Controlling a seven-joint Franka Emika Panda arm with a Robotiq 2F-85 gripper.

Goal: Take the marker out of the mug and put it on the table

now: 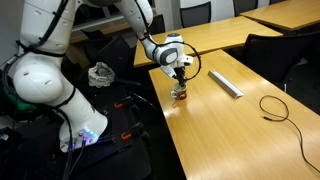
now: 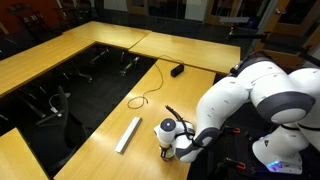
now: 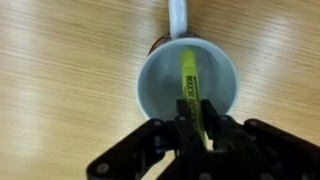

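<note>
1. Near the left edge of the table [image 1: 230,130], in an exterior view, the mug [image 1: 181,93] is standing upright, directly under the gripper [image 1: 180,72].
2. Marker [image 3: 187,80]: in the wrist view it is leaning inside the mug [image 3: 152,90]. Its long axis is running from the far part of the cup's floor up toward the near rim, straight into the gripper [image 3: 200,128].
3. Gripper state: the fingers are sitting tight against both sides of the marker's upper end and appear to be pinching it, with no gap showing.
4. Coming move, as a judgement: it is calling for a lift mostly straight up, so the lower tip clears the rim without tipping the mug.
5. A grey bar [image 1: 225,84] is lying well apart to the right.
</note>
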